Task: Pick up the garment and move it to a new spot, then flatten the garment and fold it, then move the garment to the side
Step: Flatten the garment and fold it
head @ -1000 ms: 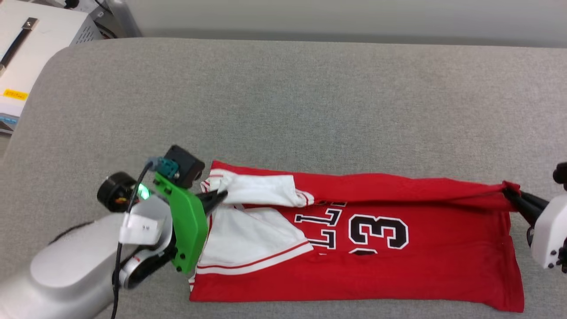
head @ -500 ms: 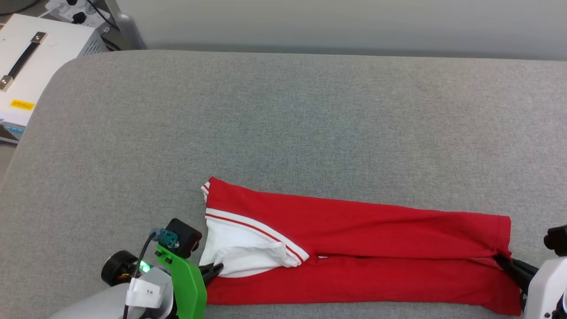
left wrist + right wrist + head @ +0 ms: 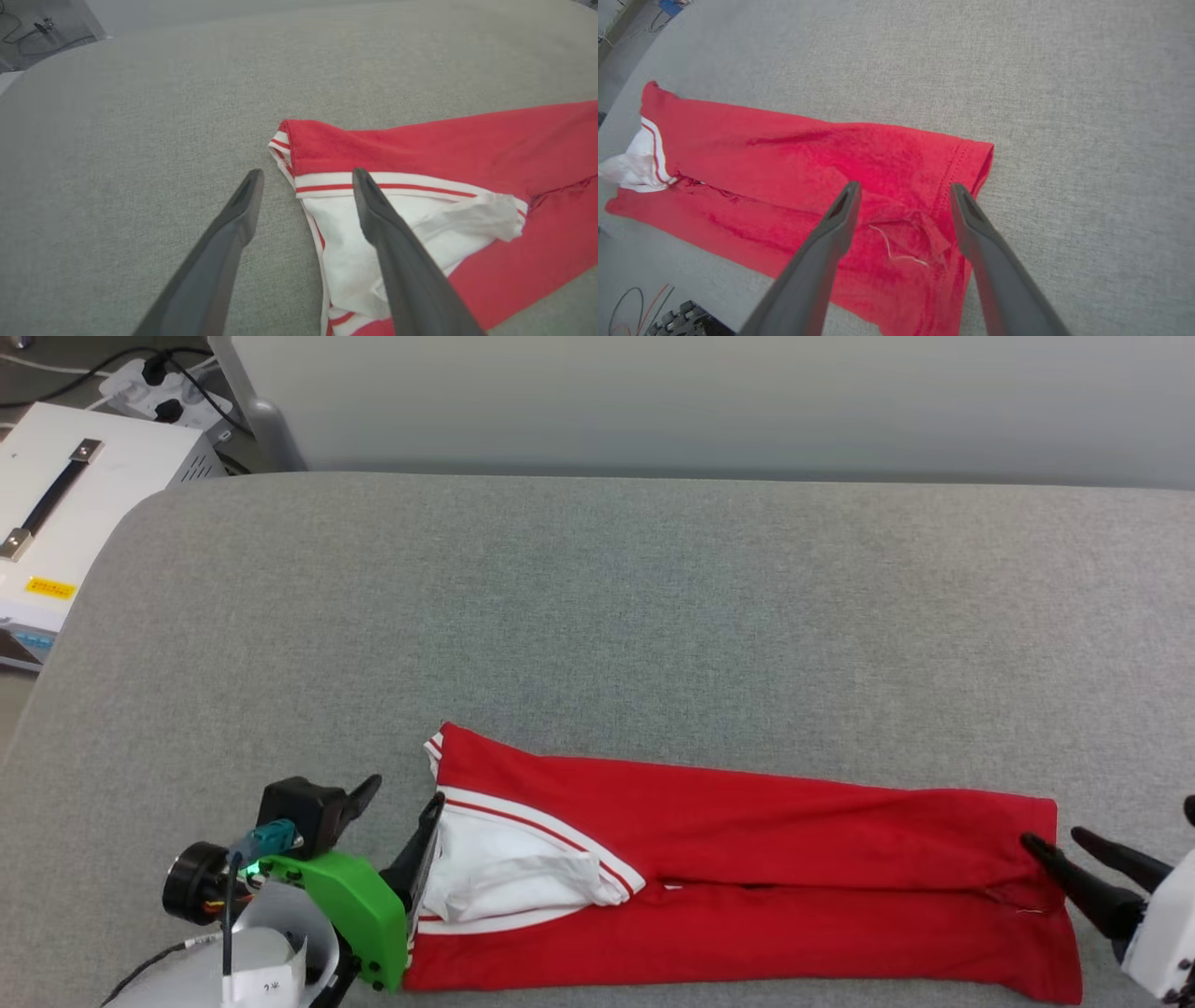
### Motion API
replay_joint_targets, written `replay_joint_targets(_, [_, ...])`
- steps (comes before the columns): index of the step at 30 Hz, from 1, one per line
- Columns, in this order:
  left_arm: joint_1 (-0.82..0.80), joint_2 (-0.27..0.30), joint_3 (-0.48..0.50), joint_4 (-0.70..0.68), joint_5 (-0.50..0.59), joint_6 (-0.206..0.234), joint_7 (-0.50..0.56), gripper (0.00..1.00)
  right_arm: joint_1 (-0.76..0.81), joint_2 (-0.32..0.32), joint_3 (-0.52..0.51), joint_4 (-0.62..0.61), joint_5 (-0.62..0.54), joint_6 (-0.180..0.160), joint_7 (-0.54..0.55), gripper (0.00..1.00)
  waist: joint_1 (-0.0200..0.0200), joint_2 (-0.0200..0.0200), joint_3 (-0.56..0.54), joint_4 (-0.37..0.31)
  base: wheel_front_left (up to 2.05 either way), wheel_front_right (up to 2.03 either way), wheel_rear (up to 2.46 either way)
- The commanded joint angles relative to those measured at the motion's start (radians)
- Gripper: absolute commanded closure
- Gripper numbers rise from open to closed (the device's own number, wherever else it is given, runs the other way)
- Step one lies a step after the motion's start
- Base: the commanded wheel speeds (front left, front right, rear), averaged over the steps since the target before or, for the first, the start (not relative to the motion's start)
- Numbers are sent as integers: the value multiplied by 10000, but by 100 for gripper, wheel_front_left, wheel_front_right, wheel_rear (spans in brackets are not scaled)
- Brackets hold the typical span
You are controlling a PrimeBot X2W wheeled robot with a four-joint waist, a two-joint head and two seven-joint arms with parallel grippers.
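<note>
At the left end of the grey fabric-covered bench [image 3: 597,597], beyond its rounded far-left corner, stands a white case [image 3: 84,513] with a black strap handle. The left gripper [image 3: 405,793] sits near the bench's front edge with its two dark fingers spread apart, gripping nothing. One finger is over bare upholstery and the other is over the white sleeve at the garment's left end. The garment [image 3: 794,859], a red jersey, lies folded lengthwise into a long, narrow band along the front edge, running from left of centre almost to the right end. Its striped trim and crumpled white sleeve [image 3: 373,242] point left and its stitched hem points right. There the right gripper [image 3: 1053,837] hangs with fingers parted, empty, its tips over the hem corner, where a loose pale thread [image 3: 896,249] lies on the red cloth.
</note>
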Motion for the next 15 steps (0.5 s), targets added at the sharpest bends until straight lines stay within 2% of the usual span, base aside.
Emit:
replay_joint_targets(1, [245, 14, 244, -99, 286, 358, -229, 0, 172, -271, -285, -277, 352, -11, 139, 0, 1, 0, -143, -34, 0, 0, 0])
replay_joint_targets(5, [582, -209, 1139, -402, 1015, 1268, -436, 0, 355, -818, -1045, -619, 1194, -11, 611, 0, 1, 0, -174, 17, 0, 0, 0])
replay_joint_targets(7, [822, -431, 1802, -659, 1573, 1558, -444, 0, 432, -993, -1371, -525, 1614, -11, 893, 0, 1, 0, -148, 77, 0, 0, 0])
replay_joint_targets(11, [1483, -936, 3142, -1036, 2917, 2007, -448, 0, 532, -1196, -1577, 7, 2092, -11, 1697, 0, 1, 0, -14, 210, 0, 0, 0])
replay_joint_targets(15, [2218, -1592, 4368, -1308, 4102, 2179, -450, 0, 297, -957, -1431, 622, 2195, -11, 2322, 0, 1, 0, 172, 326, 0, 0, 0])
